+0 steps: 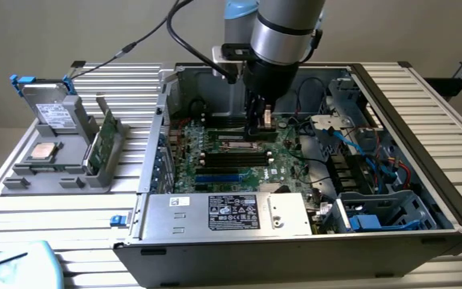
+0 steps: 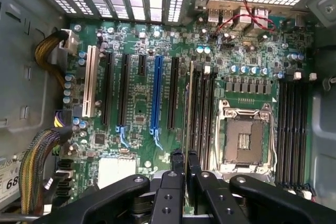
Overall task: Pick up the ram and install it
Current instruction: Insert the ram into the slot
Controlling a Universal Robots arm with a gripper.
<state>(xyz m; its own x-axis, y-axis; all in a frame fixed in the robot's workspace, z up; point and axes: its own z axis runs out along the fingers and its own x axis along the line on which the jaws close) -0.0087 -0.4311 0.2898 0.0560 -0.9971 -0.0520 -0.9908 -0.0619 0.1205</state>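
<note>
- Over the motherboard (image 1: pixel 239 158), inside the open computer case (image 1: pixel 423 129), the gripper (image 2: pixel 185 157) is pinching the ram (image 2: pixel 188 103) between fingers drawn almost together (the stick is showing edge-on, as one thin pale strip running away from the fingertips).
- That strip is hanging just beside the nearer bank of memory slots (image 2: pixel 202 108), between it and a long black expansion slot (image 2: pixel 172 93). Whether it is lining up over one particular slot I cannot tell.
- One risk is lying in that alignment: a stick coming down off the slot's line would be landing on the plastic wall, then bending or twisting in the grip.
- Another is sitting right beside the bank: the bare CPU socket (image 2: pixel 244 141) is lying uncovered, and a sideways slip could be dragging the ram across its contacts.
- A reversed notch or closed end latches would also be blocking the seat (neither is readable here).
- The exterior view is giving height. It is showing the tool apparently clear of the board, with the power supply (image 1: pixel 227 214) at six o'clock of it and blue cables (image 1: pixel 367 150) at three o'clock. A grey holder (image 1: pixel 55 174) at nine o'clock of the case is carrying the wider green card (image 1: pixel 103 143).
- The wrist view is offering the slot-by-slot layout, the closeness of the fingers, and a second slot bank (image 2: pixel 294 129) lying beyond the socket.
</note>
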